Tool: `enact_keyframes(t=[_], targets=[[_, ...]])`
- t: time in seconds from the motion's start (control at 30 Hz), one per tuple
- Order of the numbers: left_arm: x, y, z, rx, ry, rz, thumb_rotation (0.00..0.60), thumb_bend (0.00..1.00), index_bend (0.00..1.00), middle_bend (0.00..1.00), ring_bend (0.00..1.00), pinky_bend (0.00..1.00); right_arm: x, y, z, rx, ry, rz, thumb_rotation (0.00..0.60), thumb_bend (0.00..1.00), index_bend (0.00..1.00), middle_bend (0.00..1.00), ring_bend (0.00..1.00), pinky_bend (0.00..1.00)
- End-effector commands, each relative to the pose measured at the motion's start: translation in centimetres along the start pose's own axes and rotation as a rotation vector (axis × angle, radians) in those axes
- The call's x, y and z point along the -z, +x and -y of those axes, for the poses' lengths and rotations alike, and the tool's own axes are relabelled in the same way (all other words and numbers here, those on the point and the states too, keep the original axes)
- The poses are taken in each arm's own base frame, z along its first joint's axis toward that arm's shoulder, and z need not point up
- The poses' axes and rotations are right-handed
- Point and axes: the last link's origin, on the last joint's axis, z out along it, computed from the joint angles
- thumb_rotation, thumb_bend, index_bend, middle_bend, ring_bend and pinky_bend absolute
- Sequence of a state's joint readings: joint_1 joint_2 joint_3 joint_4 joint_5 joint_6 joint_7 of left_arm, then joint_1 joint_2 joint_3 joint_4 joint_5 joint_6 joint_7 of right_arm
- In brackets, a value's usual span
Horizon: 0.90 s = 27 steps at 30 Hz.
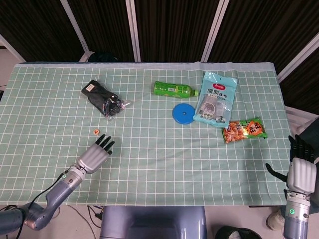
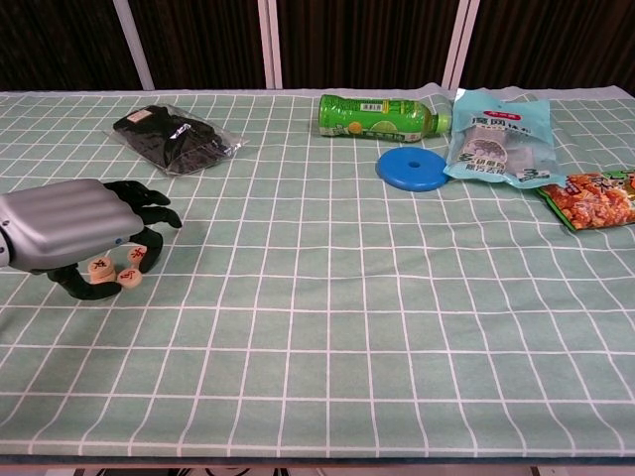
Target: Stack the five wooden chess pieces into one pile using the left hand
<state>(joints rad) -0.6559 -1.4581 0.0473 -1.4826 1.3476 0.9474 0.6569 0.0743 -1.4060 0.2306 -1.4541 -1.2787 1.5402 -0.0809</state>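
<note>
Your left hand (image 2: 69, 226) low over the green checked cloth (image 2: 327, 297), fingers curled down around the wooden chess pieces (image 2: 116, 269) lying on the cloth beneath your palm (a firm grip can't be confirmed), your right hand (image 1: 301, 172) off the table edge, fingers apart, holding nothing.

Green checked tablecloth (image 1: 164, 149), dark slatted wall (image 1: 169, 25)
</note>
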Motion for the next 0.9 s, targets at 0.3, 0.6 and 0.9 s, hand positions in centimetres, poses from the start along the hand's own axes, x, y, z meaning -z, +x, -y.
enact_keyframes(t=[0.3,0.6,0.9], targets=[[0.0,0.0,0.1,-0.011,0.008,-0.002,0.600,0.34,0.50,0.12,0.00,0.09,0.0,0.1,0.0,-0.006,-0.005,-0.004,0.600,0.25,0.06,0.00,0.02,0.00],[0.0,1.3,0.1,0.007,0.011,-0.044,0.600,0.34,0.50,0.12,0.00,0.09,0.0,0.1,0.0,-0.006,-0.006,-0.002,0.600,0.25,0.06,0.00,0.02,0.00],[0.6,2.3,0.6,0.025,0.022,-0.066,0.600,0.34,0.50,0.12,0.00,0.09,0.0,0.1,0.0,-0.004,-0.006,-0.001,0.600,0.25,0.06,0.00,0.02,0.00]])
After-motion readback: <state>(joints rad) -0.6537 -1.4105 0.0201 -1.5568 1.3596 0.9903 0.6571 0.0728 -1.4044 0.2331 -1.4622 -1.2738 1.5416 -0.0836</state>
